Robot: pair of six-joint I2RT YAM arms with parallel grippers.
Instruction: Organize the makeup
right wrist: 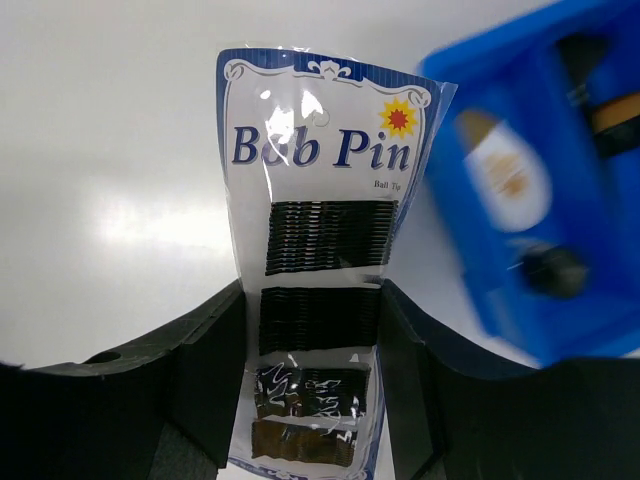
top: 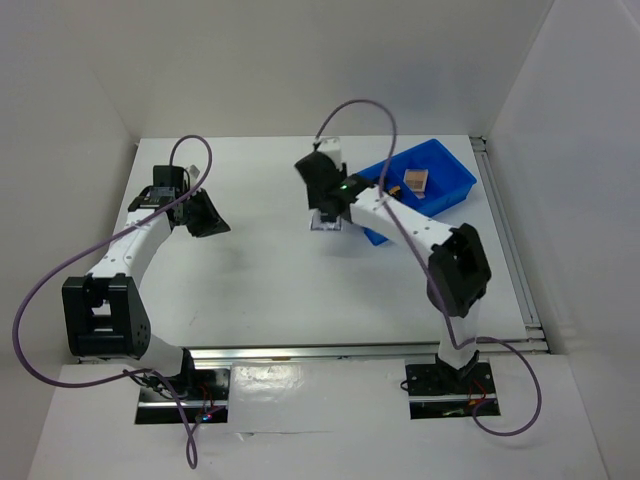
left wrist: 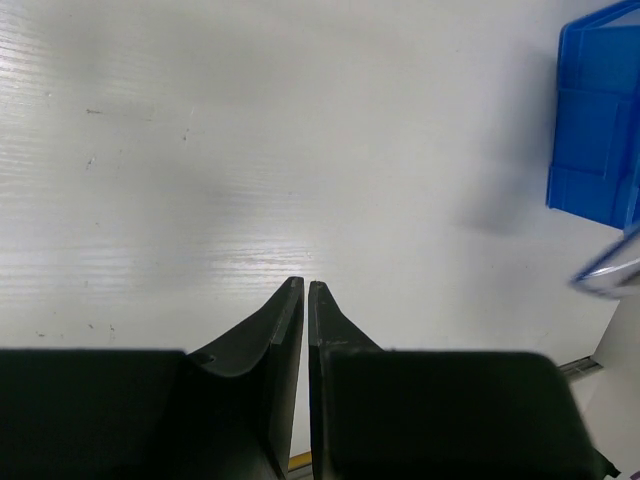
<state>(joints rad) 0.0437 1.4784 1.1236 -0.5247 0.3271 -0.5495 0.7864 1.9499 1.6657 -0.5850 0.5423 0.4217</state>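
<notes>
Top view: right fingers [top: 325,212] hold bob pin card [top: 325,225] low over table [top: 260,270], just left of blue bin [top: 455,185]. Left fingers [top: 208,216] nearly closed, left side.

Left wrist: left fingers nearly closed, empty.

Right wrist: right fingers press card's side edges at near end. Card sharp, bin blurred, so judged gripped. Card light, thin, bendy; glossy sleeve likely slippery. Stiffest hold across pin rows.

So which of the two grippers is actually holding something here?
The right gripper: a Bob Pin card sits gripped between its fingers. The left gripper is closed on nothing, over the white table.
</notes>
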